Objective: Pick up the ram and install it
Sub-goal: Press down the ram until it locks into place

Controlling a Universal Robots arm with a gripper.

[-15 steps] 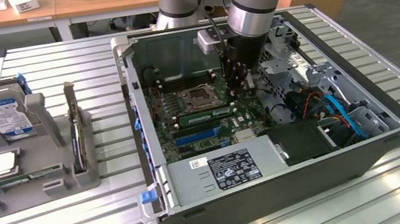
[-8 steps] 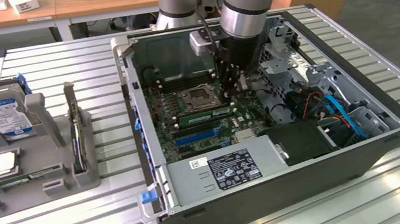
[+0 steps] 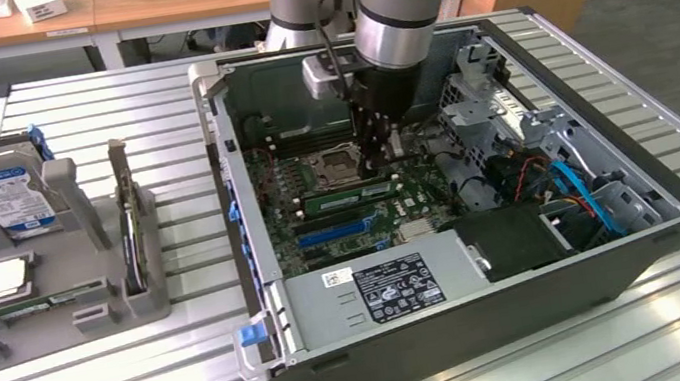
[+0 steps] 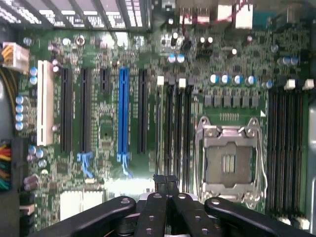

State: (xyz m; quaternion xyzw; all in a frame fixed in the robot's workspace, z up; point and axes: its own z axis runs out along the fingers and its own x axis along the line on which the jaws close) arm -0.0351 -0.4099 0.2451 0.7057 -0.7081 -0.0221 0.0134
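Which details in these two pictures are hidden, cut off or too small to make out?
- Exterior view: the robot's dark hand reaches into the open grey computer case; the arm hides its fingertips.
- Exterior view: the long green ram stick lies in the memory slots, but whether it is fully seated is too small to tell.
- Wrist view: the black fingers are cut off by the picture's edge.
- Exterior view: text on the white label is too small.

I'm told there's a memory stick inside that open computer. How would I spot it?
Look inside the open computer case, at the green board on its floor, and find the square silver processor socket. Just beside it, under the arm's tool, the memory stick stands on edge: long, thin, green. The slots next to it are dark and empty, apart from the blue slot.
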